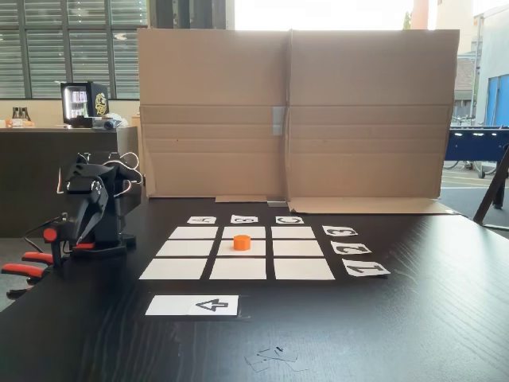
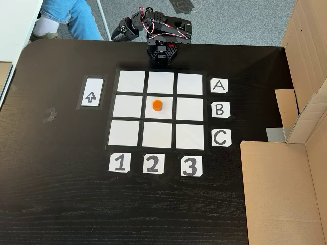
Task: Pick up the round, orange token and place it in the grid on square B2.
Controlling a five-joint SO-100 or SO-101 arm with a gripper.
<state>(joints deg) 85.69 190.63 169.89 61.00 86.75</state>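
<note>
1. One arm (image 1: 91, 211) sits folded up at the left edge of the table (image 1: 413, 318) in a fixed view. Its gripper (image 1: 94, 208) points down, close to its own base. I cannot tell if the fingers are apart or pressed together.
2. Orange clamps (image 1: 28, 267) hold the base down, just left of the arm.
3. Right of the arm lies the grid (image 1: 238, 253), nine white cells with dark gaps.
4. The token (image 1: 242, 242) sits in the grid's middle cell, B2 (image 1: 242, 247). In another fixed view the token (image 2: 157, 105) lies in the row beside the B card (image 2: 219, 109) and the column above the 2 card (image 2: 153, 163).
5. The token is free. Nothing touches it. It stands well apart from the gripper, to the right of it and a little farther from the camera in the side view.
6. The token is round, so it has no long side. Any grip angle would do.
7. I think the job looks done, since the token rests on B2 and the arm is tucked away.
8. A brown cardboard wall (image 1: 358, 111) stands behind the grid.
</note>
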